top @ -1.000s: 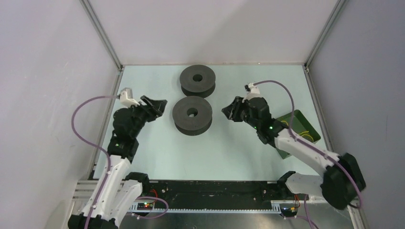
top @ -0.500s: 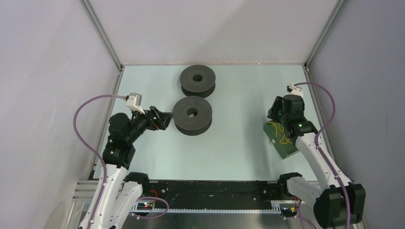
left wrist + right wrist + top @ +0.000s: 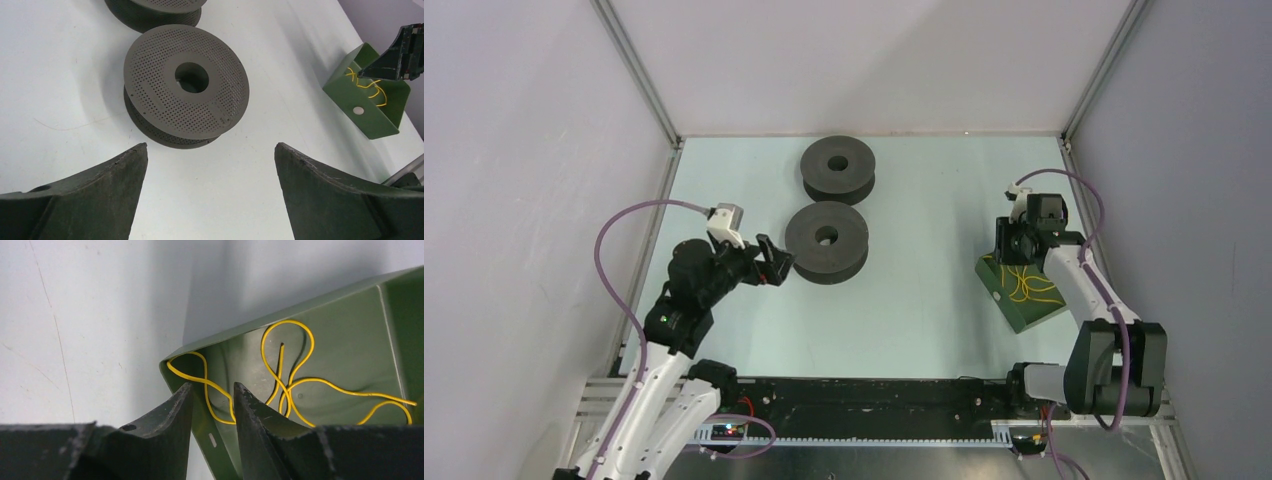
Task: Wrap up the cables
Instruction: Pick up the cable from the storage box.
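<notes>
A yellow cable (image 3: 1025, 285) lies in loose loops inside a green bin (image 3: 1028, 316) at the table's right side. In the right wrist view the cable (image 3: 292, 385) curls over the bin's floor (image 3: 350, 340). My right gripper (image 3: 213, 387) hangs over the bin's left wall, open by a narrow gap, with the wall's rim and one cable strand between its fingers. From above it (image 3: 1012, 250) sits at the bin's far corner. My left gripper (image 3: 774, 263) stands wide open and empty just left of the near dark grey spool (image 3: 827, 242), which lies flat (image 3: 186, 87).
A second dark grey spool (image 3: 838, 168) lies behind the first, towards the back wall. Enclosure walls with metal posts close in the left, right and far sides. The left wrist view also shows the green bin (image 3: 380, 122) and the right gripper (image 3: 400, 55) at its far right.
My right arm swung from beside the near spool to the right and came down over the green bin. My left gripper moved right towards the near spool and opened wide.
</notes>
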